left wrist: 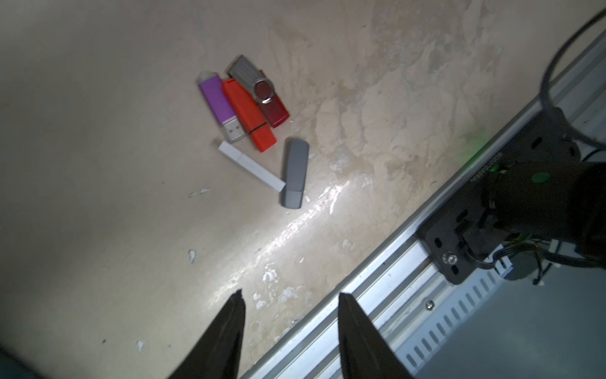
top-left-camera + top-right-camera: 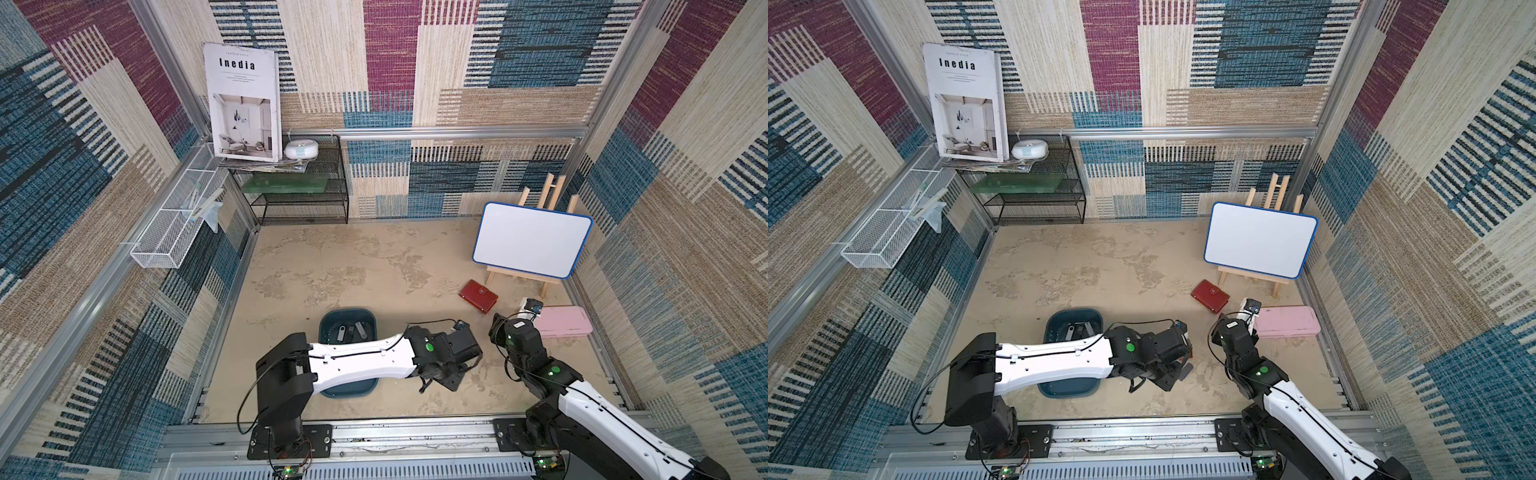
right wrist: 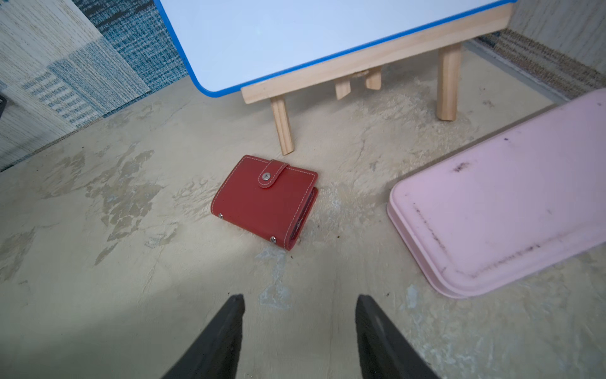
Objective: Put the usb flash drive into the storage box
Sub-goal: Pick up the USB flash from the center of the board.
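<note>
Counting five usb flash drives [image 1: 252,121] clustered on the worktop [image 1: 98,131] near the front rail [image 1: 393,272], we see one purple, one orange-red, one dark red with a metal swivel, one white and one grey. The dark teal storage box [image 2: 348,311], partly under the left arm [image 2: 361,359], holds what look like three more drives [image 2: 340,333]. Our left fingers [image 1: 226,334] and right fingers [image 3: 223,334] stand apart, holding nothing.

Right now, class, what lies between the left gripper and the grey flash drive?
Just bare tabletop, from left gripper to grey flash drive, per the left wrist view.
</note>
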Available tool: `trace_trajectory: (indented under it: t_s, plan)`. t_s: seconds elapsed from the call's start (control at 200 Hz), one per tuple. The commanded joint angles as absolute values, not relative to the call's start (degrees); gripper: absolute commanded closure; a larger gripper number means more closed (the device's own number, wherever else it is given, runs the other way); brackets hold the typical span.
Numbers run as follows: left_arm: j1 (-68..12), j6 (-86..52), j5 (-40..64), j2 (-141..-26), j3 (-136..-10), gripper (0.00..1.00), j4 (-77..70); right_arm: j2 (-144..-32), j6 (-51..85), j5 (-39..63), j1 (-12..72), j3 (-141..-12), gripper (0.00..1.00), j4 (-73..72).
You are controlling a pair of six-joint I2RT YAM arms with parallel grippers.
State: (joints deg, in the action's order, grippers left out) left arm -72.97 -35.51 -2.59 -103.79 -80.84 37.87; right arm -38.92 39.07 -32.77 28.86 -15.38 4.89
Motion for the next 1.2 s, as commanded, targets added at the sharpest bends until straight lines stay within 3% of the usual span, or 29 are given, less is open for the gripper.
trace_trajectory:
  t_s: [0.0, 0.27, 0.656, 1.192]
  plan:
    - [-73.13, -32.84, -1.69, -107.71, -84.56, 0.51, 37.49, -37.6, 40.06, -34.34, 28.91, -14.88, 0.4, 4.3]
    - [-72.37, -29.0, -1.95, -116.74, -92.08, 0.56, 39.07, -36.16, 40.47, -34.42, 28.91, -14.22, 0.4, 4.35]
    - [-69.79, -28.17, -0.31, -121.28, -92.61, 0.57, 36.49, -36.13, 40.45, -34.37, 28.87, -13.97, 0.39, 3.86]
    - [-70.09, -29.0, -1.49, -120.76, -87.49, 0.55, 36.61, -35.96, 40.3, -33.85, 28.92, -13.71, 0.39, 3.43]
